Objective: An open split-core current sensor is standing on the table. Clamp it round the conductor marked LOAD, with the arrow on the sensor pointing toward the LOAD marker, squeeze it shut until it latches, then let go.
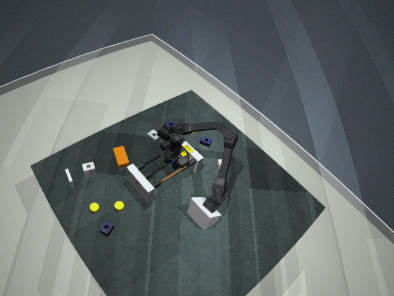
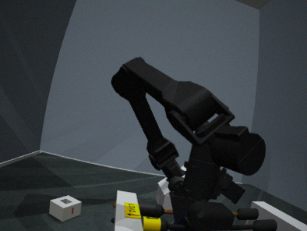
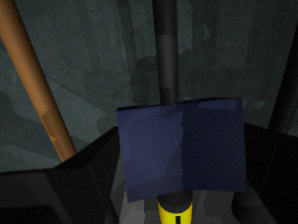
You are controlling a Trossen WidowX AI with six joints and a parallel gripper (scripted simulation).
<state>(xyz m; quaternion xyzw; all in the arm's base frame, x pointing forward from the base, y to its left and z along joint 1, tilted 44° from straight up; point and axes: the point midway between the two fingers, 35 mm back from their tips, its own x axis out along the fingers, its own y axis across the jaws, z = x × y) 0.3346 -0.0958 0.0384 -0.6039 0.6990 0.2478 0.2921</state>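
Note:
The dark blue sensor (image 3: 150, 150) sits between the fingers of my gripper (image 3: 167, 126) (image 1: 175, 161) (image 2: 181, 216), which is shut on it. In the wrist view its two halves meet at a middle seam, and it lies across the dark conductor (image 3: 166, 55), hiding part of it. The conductor comes out below with a yellow band (image 3: 170, 212) (image 2: 152, 223). A yellow label (image 1: 188, 148) (image 2: 132, 210) is on the white end block (image 1: 195, 159) nearest the gripper. The sensor's arrow, its far side and its latch are hidden.
An orange-brown conductor (image 3: 30, 70) (image 1: 172, 175) runs alongside, to the other white end block (image 1: 141, 180) (image 2: 273, 216). Around stand an orange block (image 1: 121, 156), yellow discs (image 1: 119, 205) (image 1: 94, 207), blue pieces (image 1: 106, 228) (image 1: 205, 141) and a white holed block with a red arrow (image 2: 65, 208).

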